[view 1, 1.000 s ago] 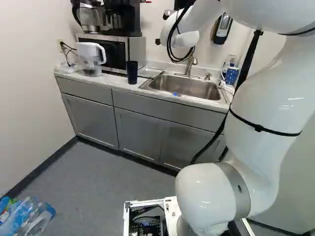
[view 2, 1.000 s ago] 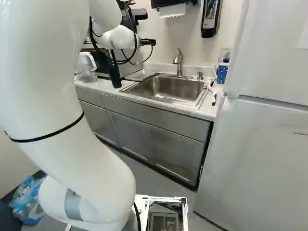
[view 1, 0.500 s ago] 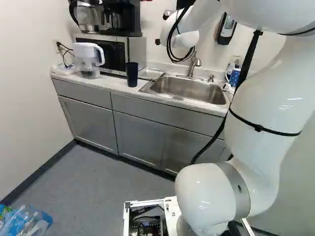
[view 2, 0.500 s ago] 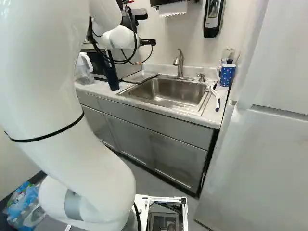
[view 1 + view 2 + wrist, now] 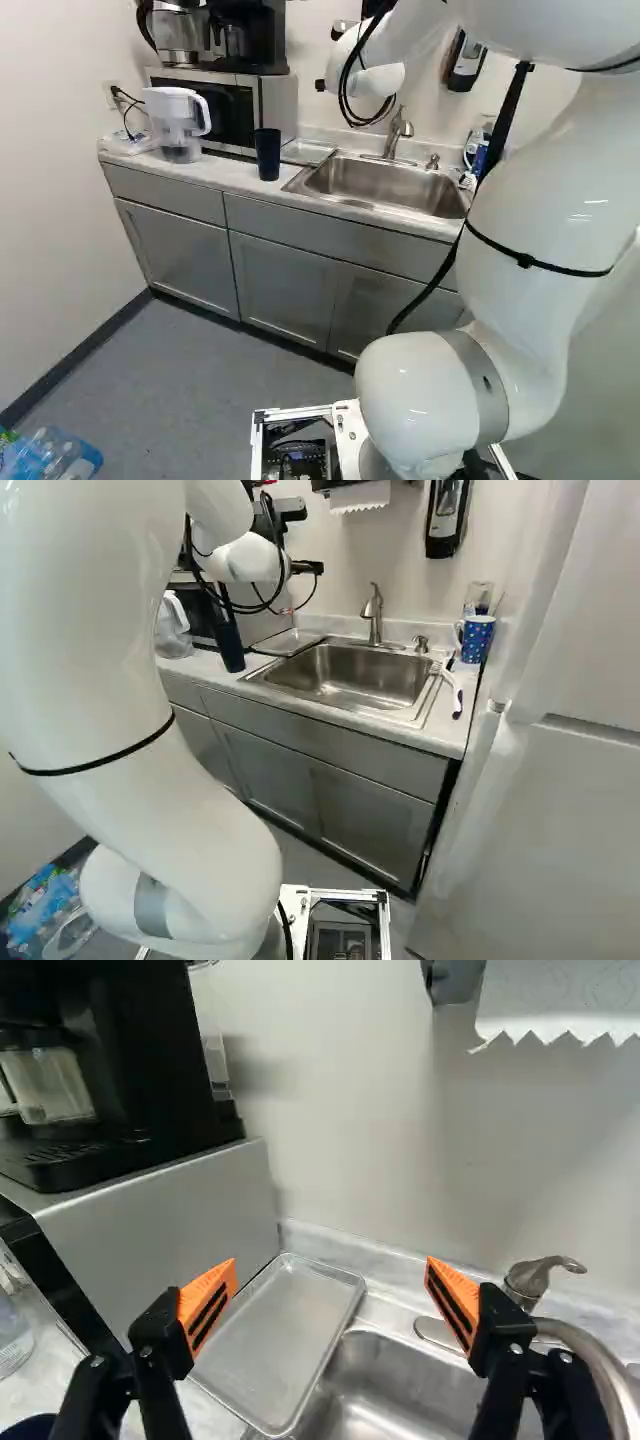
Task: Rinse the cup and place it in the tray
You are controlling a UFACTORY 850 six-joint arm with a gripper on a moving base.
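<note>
Metal tray [image 5: 285, 1330] between sink [image 5: 385, 1385] and microwave [image 5: 175, 1240]; perhaps dark cup [image 5: 27, 1427] on counter [image 5: 212, 1412].

This is a small kitchen, perhaps an office break room: a pale counter [image 5: 228, 173] holds a steel sink [image 5: 345, 675] with a curved faucet [image 5: 374, 612], over gray cabinets [image 5: 290, 290] whose 3 doors show in the left base view. A coffee maker [image 5: 250, 40] sits on a microwave [image 5: 225, 105], with a water pitcher [image 5: 176, 118] beside it. A dispenser [image 5: 445, 520] and torn-edged paper towel [image 5: 358, 495] hang on the wall, and a tall white refrigerator [image 5: 540, 820] stands next to the counter.
</note>
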